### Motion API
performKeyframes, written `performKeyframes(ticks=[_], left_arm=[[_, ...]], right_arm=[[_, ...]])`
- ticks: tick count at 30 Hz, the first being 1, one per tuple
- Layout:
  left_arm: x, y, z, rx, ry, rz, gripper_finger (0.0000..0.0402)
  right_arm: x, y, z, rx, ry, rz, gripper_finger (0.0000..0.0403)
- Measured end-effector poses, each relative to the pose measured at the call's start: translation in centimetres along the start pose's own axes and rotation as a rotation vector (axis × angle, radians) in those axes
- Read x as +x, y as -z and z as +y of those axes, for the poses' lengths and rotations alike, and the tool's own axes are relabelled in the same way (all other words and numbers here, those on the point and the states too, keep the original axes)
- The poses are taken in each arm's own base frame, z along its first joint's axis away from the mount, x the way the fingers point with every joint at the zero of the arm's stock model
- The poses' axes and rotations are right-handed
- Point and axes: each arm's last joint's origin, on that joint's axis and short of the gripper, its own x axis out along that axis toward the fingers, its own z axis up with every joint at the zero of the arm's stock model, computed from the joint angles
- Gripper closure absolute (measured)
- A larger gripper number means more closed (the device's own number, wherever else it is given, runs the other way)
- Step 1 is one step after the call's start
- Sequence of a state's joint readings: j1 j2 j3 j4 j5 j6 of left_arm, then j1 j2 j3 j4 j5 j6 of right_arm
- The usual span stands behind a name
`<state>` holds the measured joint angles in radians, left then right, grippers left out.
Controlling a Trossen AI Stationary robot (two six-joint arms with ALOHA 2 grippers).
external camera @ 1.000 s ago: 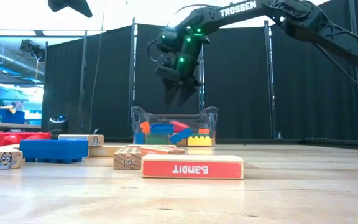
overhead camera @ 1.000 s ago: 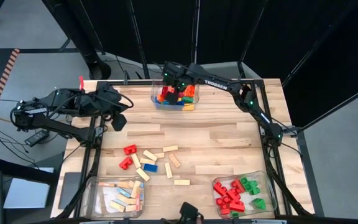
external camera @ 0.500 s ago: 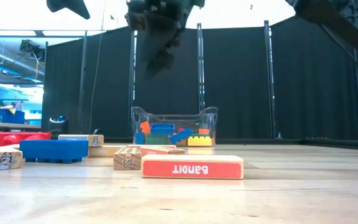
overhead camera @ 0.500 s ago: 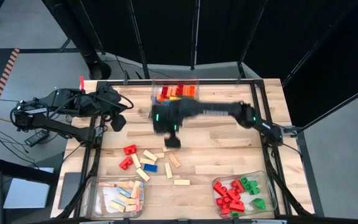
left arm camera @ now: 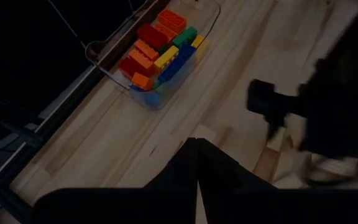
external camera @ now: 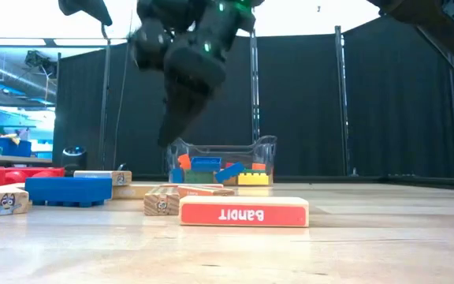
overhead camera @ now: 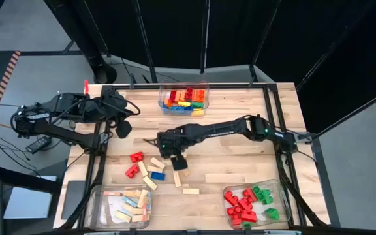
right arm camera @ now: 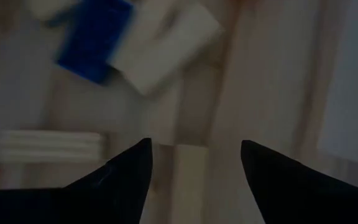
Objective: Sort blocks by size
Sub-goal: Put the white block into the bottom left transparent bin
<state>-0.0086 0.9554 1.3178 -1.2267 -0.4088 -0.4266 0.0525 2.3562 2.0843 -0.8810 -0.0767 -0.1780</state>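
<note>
Currently: right claw [overhead camera: 179, 162] open above loose blocks [overhead camera: 156, 168] on worktop [overhead camera: 240, 156] | risk: fingers probably straddle two crowded pieces, scattering neighbours | left claw [overhead camera: 125, 128] closed, parked.

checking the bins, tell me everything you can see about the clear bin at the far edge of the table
The clear bin is a see-through plastic tub with rounded corners, upright at the table's far edge, middle. It holds a jumble of studded bricks: red, orange, yellow, green, blue. Neither gripper touches it; the right gripper is open above the loose blocks.

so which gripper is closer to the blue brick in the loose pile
Right. The right gripper hangs open just past the blue brick, over the pile; the left gripper waits shut near the table's far left edge.
</note>
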Motion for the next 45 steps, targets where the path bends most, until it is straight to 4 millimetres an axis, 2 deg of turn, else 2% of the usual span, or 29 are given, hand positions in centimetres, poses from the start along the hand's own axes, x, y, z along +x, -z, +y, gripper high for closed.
performKeyframes(ticks=[4,11,16,19,23,27,32,34,39,45], left_arm=[[0.0,0.0,0.0,0.0,0.0,0.0,0.0388],[0.0,0.0,0.0,0.0,0.0,0.0,0.0388],[0.0,0.0,0.0,0.001,-0.001,-0.001,0.0388],[0.0,0.0,0.0,0.001,-0.008,-0.004,0.0388],[0.0,0.0,0.0,0.002,-0.008,-0.004,0.0388],[0.0,0.0,0.0,0.003,-0.008,-0.004,0.0388],[0.0,0.0,0.0,0.003,-0.008,-0.004,0.0388],[0.0,0.0,0.0,0.003,-0.008,-0.004,0.0388],[0.0,0.0,0.0,0.003,-0.008,-0.004,0.0388],[0.0,0.0,0.0,0.003,-0.008,-0.004,0.0388]], right_arm=[[1.4,1.6,-1.0,0.049,-0.016,0.052,0.015],[3.6,3.2,-0.7,0.057,-0.024,0.081,0.015],[4.5,4.2,-0.9,0.127,0.039,0.095,0.0158],[4.8,4.6,-1.1,0.157,0.053,0.097,0.019],[5.1,4.9,-1.0,0.155,0.096,0.111,0.0284],[5.1,4.7,-0.6,0.165,0.107,0.103,0.0285],[3.9,2.9,-0.7,0.215,0.114,0.046,0.0285],[2.7,1.3,-0.7,0.224,0.122,-0.043,0.0285],[-2.8,-3.4,-0.3,0.241,0.124,-0.304,0.0285],[-5.2,-7.2,2.1,0.185,0.057,-0.651,0.0285]])
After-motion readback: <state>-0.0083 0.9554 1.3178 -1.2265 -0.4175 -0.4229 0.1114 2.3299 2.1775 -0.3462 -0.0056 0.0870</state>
